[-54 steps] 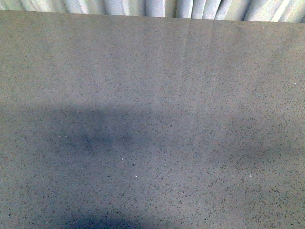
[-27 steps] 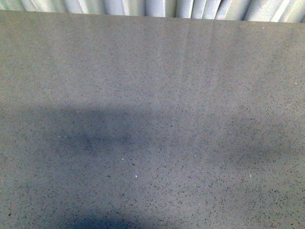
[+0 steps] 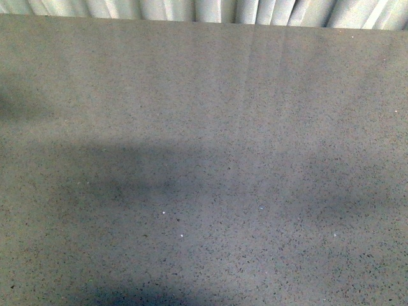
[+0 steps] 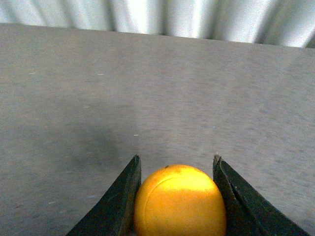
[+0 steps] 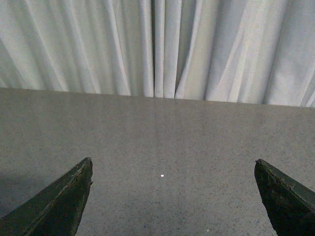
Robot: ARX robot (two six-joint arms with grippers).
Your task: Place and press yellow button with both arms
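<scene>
One yellow button (image 4: 179, 201), its orange-yellow dome showing, sits pinched between the two dark fingers of the left claw (image 4: 176, 160), over a grey speckled tabletop (image 3: 204, 127). The right claw (image 5: 172, 161) has its two fingers spread wide apart above the same tabletop. One pleated white curtain (image 5: 157, 44) runs along the top edge of the front view.

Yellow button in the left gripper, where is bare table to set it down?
The grey table is bare across the front view, up to the curtain. Ahead of the yellow button and between the fingers of the open right gripper it is bare too. Nowhere crowded.
</scene>
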